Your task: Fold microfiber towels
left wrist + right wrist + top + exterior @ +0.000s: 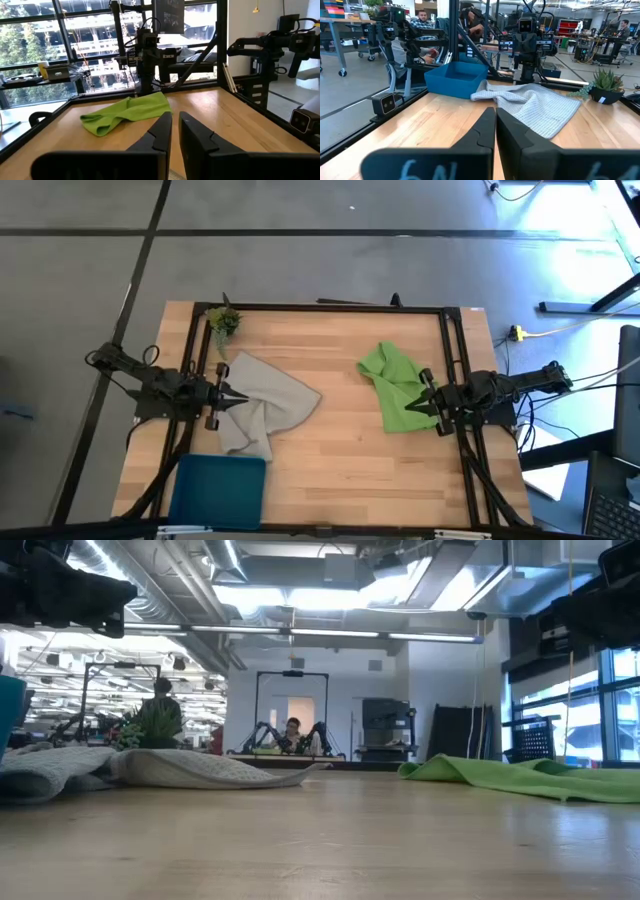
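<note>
Towels lie crumpled on your tabletop: grey towel (262, 406) left, green towel (396, 387) right. Both grippers' fingers sit pressed together, empty. Expect soft, limp cloth; pinch a free corner.

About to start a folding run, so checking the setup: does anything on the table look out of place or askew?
Both towels lie crumpled, not flat: the grey towel bunched by the left gripper, one corner reaching the blue tray; the green towel rumpled by the right gripper. Nothing spilled or damaged.
</note>
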